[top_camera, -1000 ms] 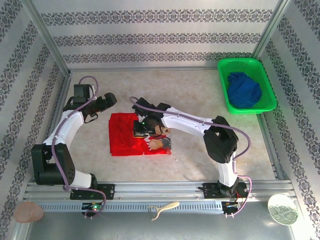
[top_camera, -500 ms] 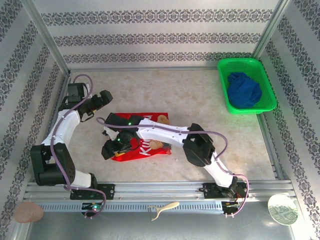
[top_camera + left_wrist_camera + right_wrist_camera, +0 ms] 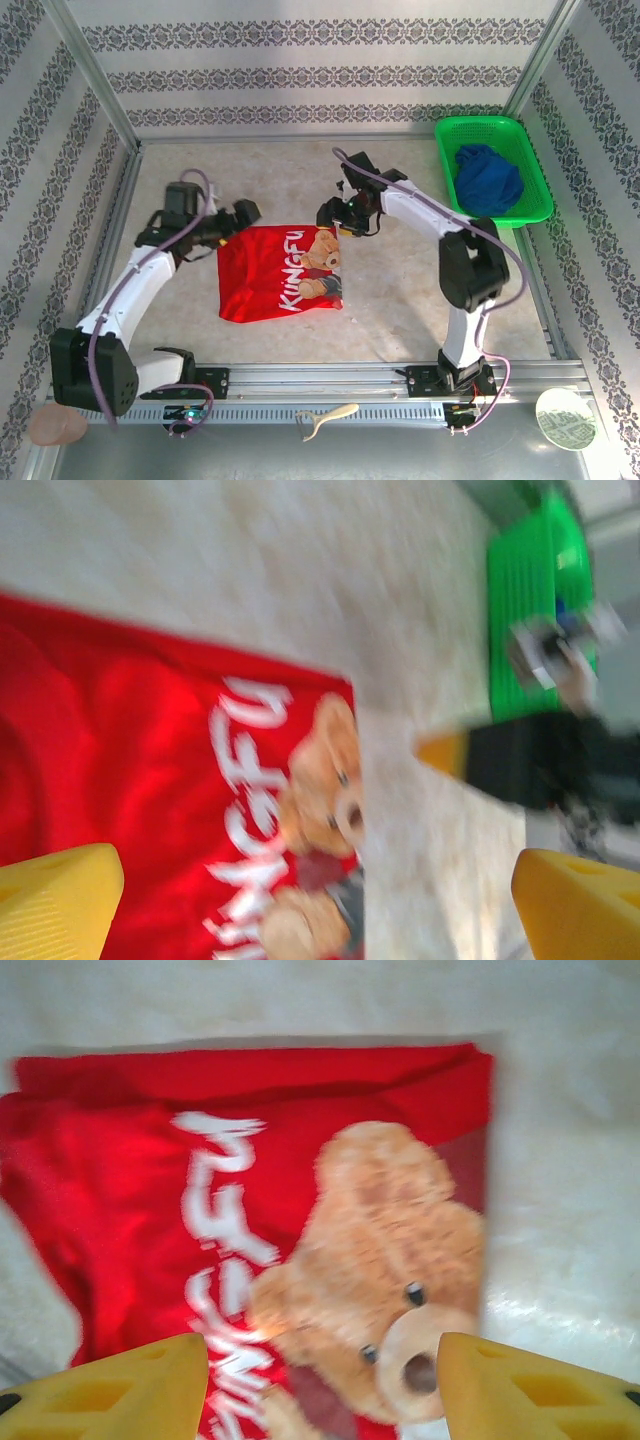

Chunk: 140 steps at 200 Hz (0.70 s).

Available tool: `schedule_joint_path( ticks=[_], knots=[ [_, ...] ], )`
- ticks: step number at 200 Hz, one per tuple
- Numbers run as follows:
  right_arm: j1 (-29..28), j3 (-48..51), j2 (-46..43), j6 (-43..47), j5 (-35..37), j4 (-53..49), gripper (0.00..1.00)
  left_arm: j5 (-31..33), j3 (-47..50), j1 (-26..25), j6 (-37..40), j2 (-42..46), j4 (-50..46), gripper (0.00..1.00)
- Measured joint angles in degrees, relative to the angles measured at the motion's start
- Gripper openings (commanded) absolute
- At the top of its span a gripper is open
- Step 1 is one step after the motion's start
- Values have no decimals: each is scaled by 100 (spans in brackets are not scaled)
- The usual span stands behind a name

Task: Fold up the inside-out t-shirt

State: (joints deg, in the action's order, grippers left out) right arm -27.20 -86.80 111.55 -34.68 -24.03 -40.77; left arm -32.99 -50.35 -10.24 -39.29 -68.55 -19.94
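Left jaws gape wide and right jaws are part open, both empty, with the t-shirt lying print-up on the table between and beneath them; a pinch catching one layer could drag the fold crooked.

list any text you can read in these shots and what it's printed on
"KUNGFU": white letters on the inside-out t-shirt, running beside the bear print, readable in the top view.
The same lettering in both wrist views is blurred and partly cut off, so it can't be read there on its own.
No other readable text.
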Motion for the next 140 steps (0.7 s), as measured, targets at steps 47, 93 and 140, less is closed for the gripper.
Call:
schedule_joint_path(
  ticks=[47,93,140],
  knots=[
    [-42,-710,1163,-42,164,-190,60,160,789,-1322,-647,-46,201,100],
    [11,-713,1327,-431,490,-297,1,789,1294,-1314,-970,-186,13,100],
    [85,114,874,-730,719,157,0,1443,1176,-719,-1001,-1003,-74,100]
  ],
)
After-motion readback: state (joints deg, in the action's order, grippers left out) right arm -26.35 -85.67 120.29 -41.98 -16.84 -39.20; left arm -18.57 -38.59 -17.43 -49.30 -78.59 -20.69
